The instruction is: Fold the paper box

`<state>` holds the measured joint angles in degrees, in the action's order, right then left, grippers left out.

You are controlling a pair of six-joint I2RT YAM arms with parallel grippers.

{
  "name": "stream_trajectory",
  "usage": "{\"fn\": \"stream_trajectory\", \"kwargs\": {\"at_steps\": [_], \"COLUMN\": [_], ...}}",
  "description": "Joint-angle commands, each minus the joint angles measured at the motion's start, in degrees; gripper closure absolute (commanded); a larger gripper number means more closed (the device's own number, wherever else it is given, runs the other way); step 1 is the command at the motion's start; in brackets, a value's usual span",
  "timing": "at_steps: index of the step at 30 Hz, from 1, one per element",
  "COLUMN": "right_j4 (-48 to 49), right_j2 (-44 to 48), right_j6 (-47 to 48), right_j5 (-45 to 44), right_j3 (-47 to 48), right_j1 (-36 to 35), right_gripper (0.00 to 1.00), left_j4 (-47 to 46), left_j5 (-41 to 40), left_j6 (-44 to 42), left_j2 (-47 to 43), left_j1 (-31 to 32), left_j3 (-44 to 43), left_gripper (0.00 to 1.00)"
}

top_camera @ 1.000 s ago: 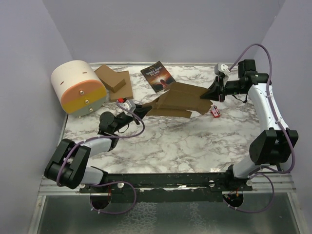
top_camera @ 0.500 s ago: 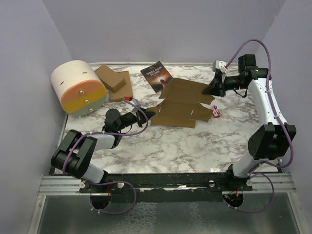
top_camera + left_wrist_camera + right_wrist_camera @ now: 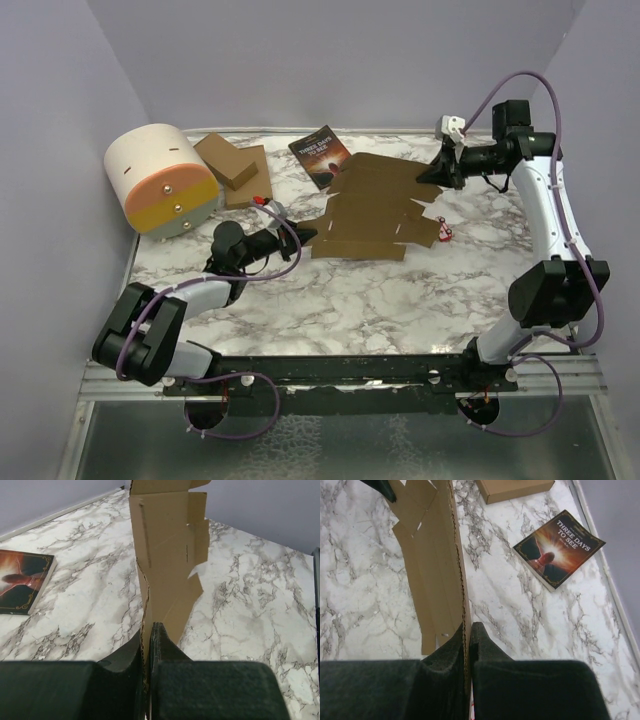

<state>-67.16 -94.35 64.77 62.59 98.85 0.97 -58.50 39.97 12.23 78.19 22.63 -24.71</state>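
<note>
1. Cardboard comes first: the plain brown, flat die-cut paper box is spread out unfolded over the back middle of the white-and-grey marble table. Its flaps and slots show along its edges.
2. The left gripper has the sheet by its left edge. In the left wrist view its two dark fingers are pressed together with only the thin cardboard edge between them. The sheet runs away from the camera, seen edge-on.
3. The right gripper has the sheet's far right corner. In the right wrist view its dark fingers are likewise clamped tight on the cardboard, with no gap beyond the sheet's thickness.
4. The paper box spans the space between the two grippers. Whether any part of it rests on the marble cannot be told.
5. A dark-covered book with a glowing orange picture lies flat just beside the sheet's far left corner.
6. A stack of flat brown cardboard pieces lies at the back left, well apart from the paper box.
7. A cream-and-orange rounded little chest of drawers stands upright next to that stack.
8. A small red object lies on the marble just beside the sheet's near right corner.
</note>
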Motion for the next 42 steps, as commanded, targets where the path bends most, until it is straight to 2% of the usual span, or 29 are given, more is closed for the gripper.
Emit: {"fn": "stream_trajectory", "kwargs": {"at_steps": [1,6,10,16,22,26,33,42], "right_j4": [-2.86,-7.46,-10.51,-13.04,-13.44,-13.44,-13.49,-13.44], "right_j2": [2.24,2.64,2.97,1.79,0.27,-1.25,-2.19,-0.56], "right_j6": [5.15,10.07,13.85,15.29,14.83,14.35,14.90,18.55], "right_j5": [1.03,2.32,2.22,2.29,0.69,-0.29,-0.97,-0.75], "right_j3": [4.65,3.58,3.24,7.18,10.69,12.87,12.93,6.59], "right_j1": [0.04,0.01,0.04,-0.01,0.04,-0.01,0.00,-0.01], "right_gripper": [0.99,0.99,0.99,0.99,0.99,0.99,0.99,0.99], "left_j4": [1.50,4.18,6.96,2.25,-2.29,-2.24,3.20,7.90], "left_j5": [-1.79,-3.39,-4.28,1.31,9.20,10.95,6.20,-1.33], "left_j6": [-1.38,-3.29,-6.31,-7.31,-4.62,-3.90,-8.54,-16.58], "left_j2": [-1.15,-0.94,-2.30,-2.40,-2.27,-1.75,-2.94,-2.96], "left_j1": [0.31,-0.09,-0.13,0.04,1.18,2.33,2.44,2.45], "left_j3": [-0.78,-1.81,-2.32,-0.68,-0.31,-0.53,-0.49,0.95], "left_gripper": [0.95,0.91,0.93,1.00,1.00,1.00,1.00,1.00]}}
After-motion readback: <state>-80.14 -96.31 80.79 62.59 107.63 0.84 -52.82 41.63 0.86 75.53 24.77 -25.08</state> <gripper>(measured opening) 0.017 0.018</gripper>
